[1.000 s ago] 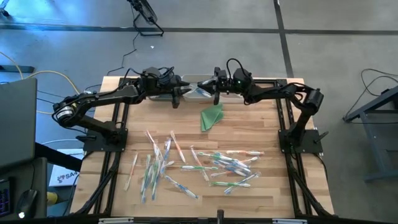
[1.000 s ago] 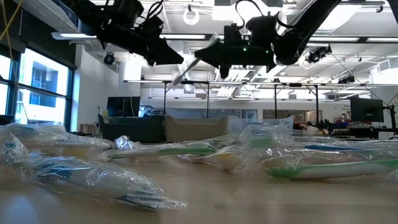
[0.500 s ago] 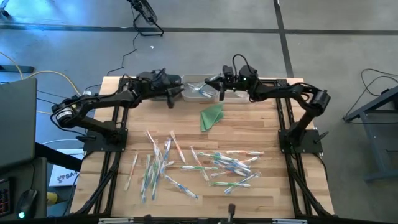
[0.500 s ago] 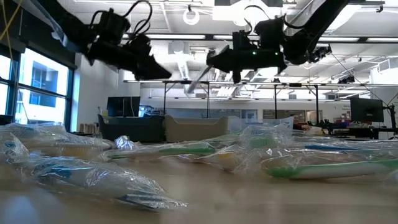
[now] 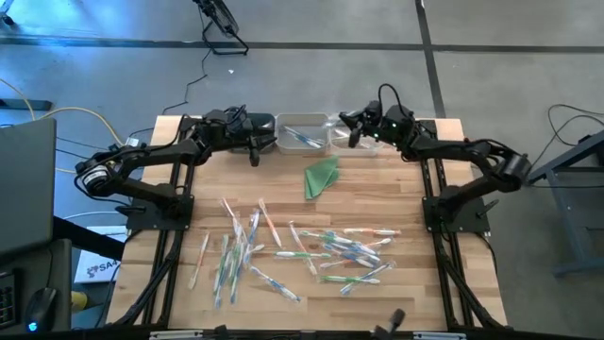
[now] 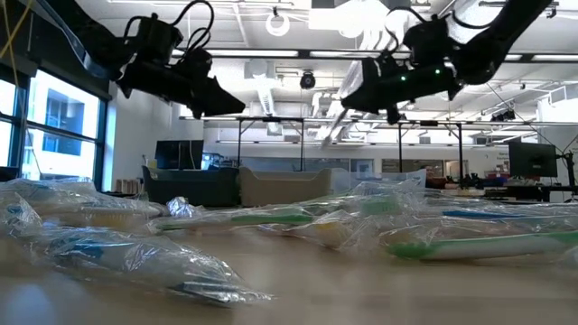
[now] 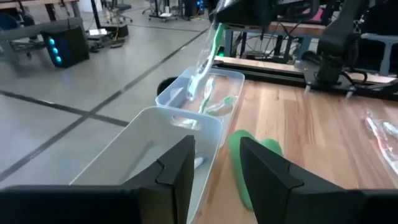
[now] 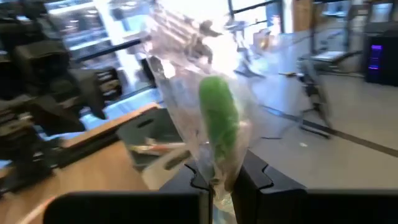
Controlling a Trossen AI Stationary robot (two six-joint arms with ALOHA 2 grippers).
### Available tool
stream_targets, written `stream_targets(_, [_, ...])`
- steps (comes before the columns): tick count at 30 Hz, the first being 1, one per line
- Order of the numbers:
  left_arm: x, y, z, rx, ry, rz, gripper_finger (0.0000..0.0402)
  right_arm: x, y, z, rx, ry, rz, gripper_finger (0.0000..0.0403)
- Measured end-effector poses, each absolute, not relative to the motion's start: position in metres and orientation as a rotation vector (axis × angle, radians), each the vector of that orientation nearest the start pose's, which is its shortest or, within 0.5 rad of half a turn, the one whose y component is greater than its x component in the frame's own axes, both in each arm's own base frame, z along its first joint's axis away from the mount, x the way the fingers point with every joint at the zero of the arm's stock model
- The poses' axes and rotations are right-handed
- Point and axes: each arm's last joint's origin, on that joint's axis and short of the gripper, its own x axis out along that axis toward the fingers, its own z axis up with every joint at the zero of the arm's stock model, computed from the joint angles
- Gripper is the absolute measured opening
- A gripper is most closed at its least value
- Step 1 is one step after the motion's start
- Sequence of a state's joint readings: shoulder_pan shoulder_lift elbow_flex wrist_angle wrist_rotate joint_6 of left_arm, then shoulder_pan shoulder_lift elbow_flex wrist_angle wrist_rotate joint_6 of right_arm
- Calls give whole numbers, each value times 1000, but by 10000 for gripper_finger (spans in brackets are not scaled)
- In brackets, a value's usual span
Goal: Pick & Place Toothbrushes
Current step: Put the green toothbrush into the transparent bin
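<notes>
Many wrapped toothbrushes [image 5: 302,250] lie scattered on the near half of the table [image 5: 406,198]. They fill the foreground of the low view as the toothbrushes [image 6: 271,217]. Three bins stand at the far edge: a dark bin, a pale grey bin [image 5: 283,142] and the clear right bin [image 5: 332,146]. My right gripper [image 5: 354,134] hovers above the right bin, shut on a green toothbrush [image 8: 219,124] in a clear wrapper. My left gripper [image 5: 253,149] hangs open and empty just left of the pale grey bin [image 7: 124,149]. My right gripper pinches the wrapped green toothbrush [image 8: 217,168] between its two fingers [image 8: 249,180], at one end. The toothbrush is lifted clear. It slants down from the fingers [image 6: 332,126] with its free end [image 7: 196,81] over the right bin [image 7: 233,78].
A folded green cloth triangle [image 5: 321,177] lies on the table just near the bins. The pale grey bin and the right bin hold a few toothbrushes. Black frame rails run along the table's left and right sides. Bare wood shows between the cloth and the pile.
My right gripper has carried the wrapped toothbrush along the far edge toward the table's right, from beside my left gripper to above the right bin. My left gripper has drawn back a little toward the table's left.
</notes>
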State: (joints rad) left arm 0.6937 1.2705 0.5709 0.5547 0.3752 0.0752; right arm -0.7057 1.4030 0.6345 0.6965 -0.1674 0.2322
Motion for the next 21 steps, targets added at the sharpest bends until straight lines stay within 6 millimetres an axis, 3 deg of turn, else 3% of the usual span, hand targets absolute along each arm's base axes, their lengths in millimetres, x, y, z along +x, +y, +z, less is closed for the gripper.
stream_targets(8, [208, 159, 230, -3, 140, 313, 125, 197, -173, 225, 361, 59, -671, 19])
stream_targets(21, [208, 159, 230, -10, 138, 317, 125, 195, -176, 206, 522, 149, -709, 19])
